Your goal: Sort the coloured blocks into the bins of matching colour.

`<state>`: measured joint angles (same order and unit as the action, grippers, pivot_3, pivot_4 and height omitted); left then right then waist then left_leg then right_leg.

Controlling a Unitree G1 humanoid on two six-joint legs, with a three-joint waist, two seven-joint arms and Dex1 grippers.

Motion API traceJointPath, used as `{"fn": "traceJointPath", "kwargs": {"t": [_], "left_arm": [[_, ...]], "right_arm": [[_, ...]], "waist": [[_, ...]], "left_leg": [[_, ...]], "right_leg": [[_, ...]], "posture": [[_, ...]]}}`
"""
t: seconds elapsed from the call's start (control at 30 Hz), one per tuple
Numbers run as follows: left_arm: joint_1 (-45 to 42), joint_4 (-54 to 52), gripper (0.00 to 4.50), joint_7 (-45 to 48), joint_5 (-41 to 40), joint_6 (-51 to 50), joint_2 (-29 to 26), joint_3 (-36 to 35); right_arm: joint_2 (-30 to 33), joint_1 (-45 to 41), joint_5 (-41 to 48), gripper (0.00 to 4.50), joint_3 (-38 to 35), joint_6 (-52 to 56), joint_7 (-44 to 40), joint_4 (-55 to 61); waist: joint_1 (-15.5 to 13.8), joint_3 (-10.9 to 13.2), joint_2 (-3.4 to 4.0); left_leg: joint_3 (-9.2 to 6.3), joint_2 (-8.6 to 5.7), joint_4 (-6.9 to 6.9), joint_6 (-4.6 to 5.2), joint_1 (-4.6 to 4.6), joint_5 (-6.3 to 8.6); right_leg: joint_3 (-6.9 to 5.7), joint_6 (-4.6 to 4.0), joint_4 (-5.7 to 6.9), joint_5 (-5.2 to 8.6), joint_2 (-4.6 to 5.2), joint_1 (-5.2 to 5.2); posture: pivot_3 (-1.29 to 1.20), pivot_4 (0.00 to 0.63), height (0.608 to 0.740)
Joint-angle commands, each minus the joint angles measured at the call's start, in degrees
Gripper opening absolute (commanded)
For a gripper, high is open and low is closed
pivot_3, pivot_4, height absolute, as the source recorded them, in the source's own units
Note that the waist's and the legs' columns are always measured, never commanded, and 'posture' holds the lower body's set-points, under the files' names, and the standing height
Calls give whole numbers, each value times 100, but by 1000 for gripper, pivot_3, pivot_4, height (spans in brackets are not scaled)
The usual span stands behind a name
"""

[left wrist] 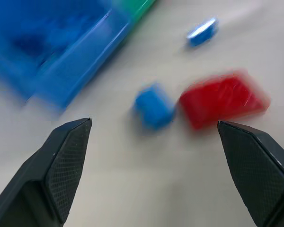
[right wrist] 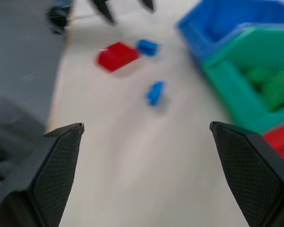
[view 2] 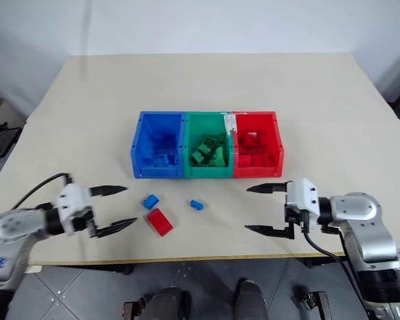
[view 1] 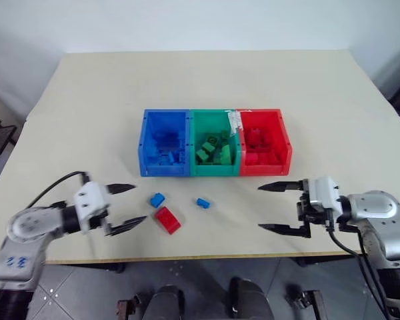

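Head views. Table (view 1: 87,100): pale top, bearing the bins in a joined row at its centre: blue bin (view 1: 147,143), green bin (view 1: 195,133), red bin (view 1: 285,143), each already holding blocks of its own colour. Three blocks lay loose on the table at 6 o'clock of the blue and green bins: a small blue block (view 1: 157,199), a red block (view 1: 167,219) just beside it at its 5 o'clock, and a smaller blue block (view 1: 203,203) at 3 o'clock of the first, apart from both. Left hand (view 1: 128,207): fingers spread wide, empty, lying at 9 o'clock of the red block and pointing toward it. Right hand (view 1: 273,208): fingers spread wide, empty, at 3 o'clock of the smaller blue block, well apart from it, below the red bin.

Left wrist view. Left hand (left wrist: 154,151) wide, nothing between its fingers; the small blue block (left wrist: 154,108) and red block (left wrist: 222,98) lay ahead, close together, the blue bin (left wrist: 61,71) beyond.

Right wrist view. Right hand (right wrist: 144,156) wide and empty; the smaller blue block (right wrist: 155,92) ahead, the red block (right wrist: 116,56) farther on.

Step in hand, judged: between deliveries, three blocks left to sort. Next move, judged: the left hand would need to close in on one block without nudging its neighbour, then carry it to the matching bin.
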<state>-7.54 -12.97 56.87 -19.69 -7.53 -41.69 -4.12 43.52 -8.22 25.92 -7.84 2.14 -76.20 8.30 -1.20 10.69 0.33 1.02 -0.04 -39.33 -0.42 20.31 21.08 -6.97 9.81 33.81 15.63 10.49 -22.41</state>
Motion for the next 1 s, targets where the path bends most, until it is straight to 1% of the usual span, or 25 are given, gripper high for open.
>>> {"fn": "traceJointPath", "kwargs": {"t": [0.03,0.13,0.23,0.27,0.4,0.53,0.67,0.77,1.0], "left_arm": [[-611,-483,4500,25,256,-495,181,918],[-1500,-256,4500,31,830,-791,506,1815],[-2445,437,4500,-29,1603,-807,917,2587],[-2668,668,4500,7,1821,-615,985,2766],[-3114,1088,4500,218,2186,-495,1074,3119],[-3473,1263,4500,705,2504,-704,925,3415],[-3673,1598,4500,723,2686,-702,1003,3462],[-3622,1757,3925,798,2617,-788,1091,3438],[-3413,1731,1854,845,2540,-887,1157,3328]], "right_arm": [[187,349,92,4454,-433,-35,202,314],[317,504,129,4454,-665,73,357,356],[425,656,138,4454,-827,148,460,430],[440,719,150,4454,-860,191,507,514],[436,1057,233,4454,-1045,312,647,781],[481,1455,260,4454,-1241,380,708,961],[504,1614,281,4454,-1338,461,768,1072],[524,1672,274,4500,-1356,476,794,1108],[568,1731,334,4500,-1347,570,795,1149]], "waist": [[-30,-3,-4],[-28,-3,-3],[-38,-3,-4],[-40,-3,-5],[-10,-3,-6],[-32,-2,-7],[-63,-1,-8],[-60,-2,-7],[-113,-2,-7]], "left_leg": [[1,0,0,1,1,0],[9,-2,0,1,0,0],[19,-3,-13,6,2,-2],[19,-4,-17,7,3,-2],[21,-4,-3,9,3,-1],[23,-4,-2,10,4,0],[22,-4,-26,15,9,2],[23,-4,-33,18,7,4],[21,-4,-51,26,8,8]], "right_leg": [[1,0,0,0,0,0],[3,0,0,0,-2,-1],[9,0,-3,0,-2,2],[9,0,-4,0,-2,3],[9,0,-5,0,-2,-4],[9,0,-8,0,-2,-4],[10,0,-10,0,-1,3],[13,0,-6,0,-1,7],[12,0,-6,0,-1,14]], "posture": [[0,150,740],[0,150,740],[0,150,740],[0,150,740],[0,150,740],[0,150,740],[0,150,740],[0,150,740],[0,150,740]]}}
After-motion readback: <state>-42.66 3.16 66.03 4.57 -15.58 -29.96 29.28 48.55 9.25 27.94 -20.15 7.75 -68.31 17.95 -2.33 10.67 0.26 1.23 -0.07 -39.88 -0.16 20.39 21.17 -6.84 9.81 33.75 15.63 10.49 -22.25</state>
